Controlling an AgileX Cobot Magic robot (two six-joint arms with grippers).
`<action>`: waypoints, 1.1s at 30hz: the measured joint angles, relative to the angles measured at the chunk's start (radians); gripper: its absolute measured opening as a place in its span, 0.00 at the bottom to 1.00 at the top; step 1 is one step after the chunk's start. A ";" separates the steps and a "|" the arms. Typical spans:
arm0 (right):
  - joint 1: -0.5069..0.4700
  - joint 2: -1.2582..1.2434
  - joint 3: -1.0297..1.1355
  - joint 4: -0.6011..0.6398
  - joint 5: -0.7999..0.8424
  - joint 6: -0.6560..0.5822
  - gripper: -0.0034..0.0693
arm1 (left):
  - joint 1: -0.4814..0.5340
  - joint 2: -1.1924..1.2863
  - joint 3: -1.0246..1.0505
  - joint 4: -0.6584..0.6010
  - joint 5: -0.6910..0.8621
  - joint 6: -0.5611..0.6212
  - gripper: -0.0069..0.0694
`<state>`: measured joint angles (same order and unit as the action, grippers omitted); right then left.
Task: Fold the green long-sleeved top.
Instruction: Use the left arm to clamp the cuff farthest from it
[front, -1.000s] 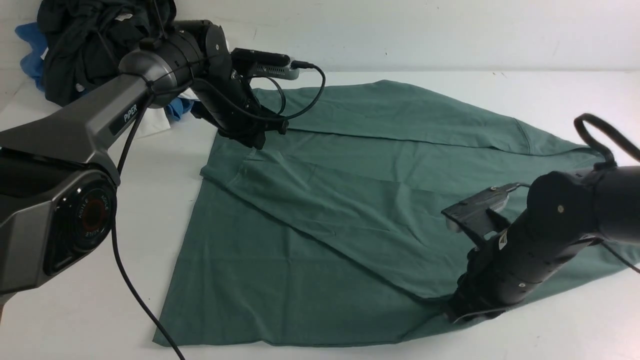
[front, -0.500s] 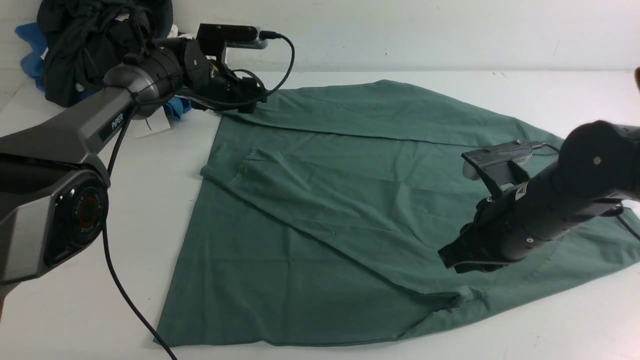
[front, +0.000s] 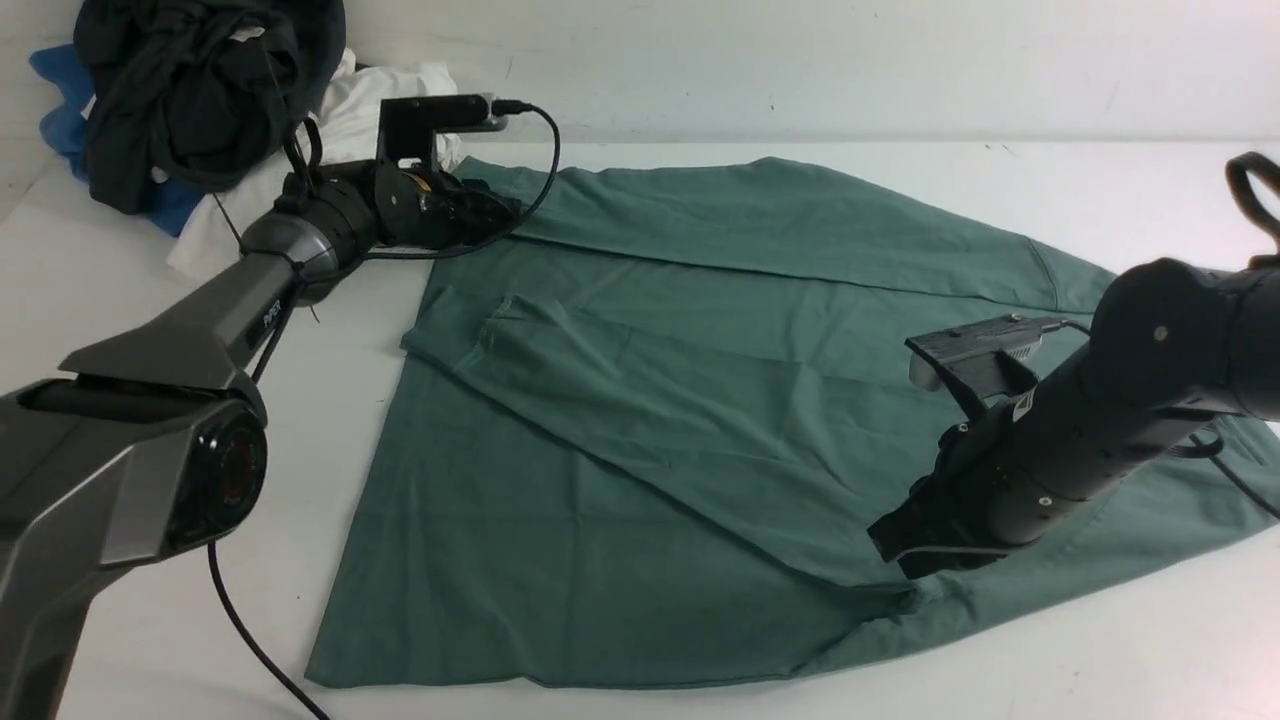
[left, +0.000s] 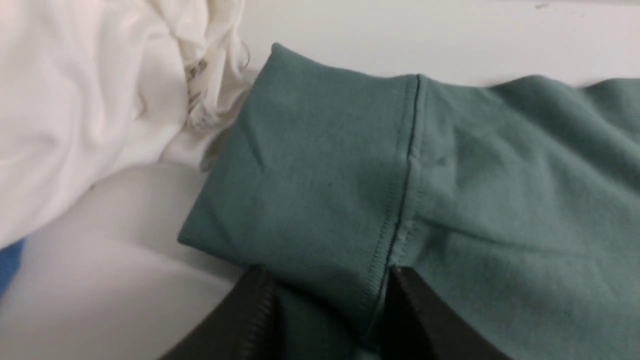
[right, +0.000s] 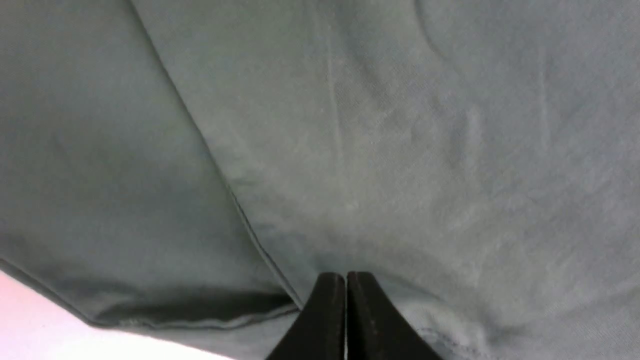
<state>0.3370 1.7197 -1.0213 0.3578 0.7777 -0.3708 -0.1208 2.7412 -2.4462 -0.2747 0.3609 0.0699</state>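
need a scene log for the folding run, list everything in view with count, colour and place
green long-sleeved top: one, sage green, spread across the middle of the table, one sleeve folded over the body
black garment: one bundle, black, far left corner by the wall
white garment: one, white, beside the black bundle, touching the green cuff
blue garment: one, blue, showing from behind the black bundle
table: one, white, under everything
wall: one, white, behind the table
left gripper: one, black, jaws apart with the cuff edge between them
right gripper: one, black, shut, over the top's near right part
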 joint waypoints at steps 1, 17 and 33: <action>0.000 0.000 0.000 0.002 0.000 -0.002 0.05 | 0.000 0.025 -0.035 -0.012 0.002 0.002 0.32; 0.000 0.000 0.000 0.003 0.038 -0.071 0.05 | 0.000 -0.057 -0.235 0.037 0.336 0.063 0.12; 0.019 0.004 0.000 0.049 0.024 -0.095 0.05 | 0.061 0.049 -0.286 0.039 0.340 -0.061 0.72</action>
<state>0.3564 1.7239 -1.0217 0.4068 0.8012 -0.4661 -0.0596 2.7903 -2.7326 -0.2353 0.7005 0.0087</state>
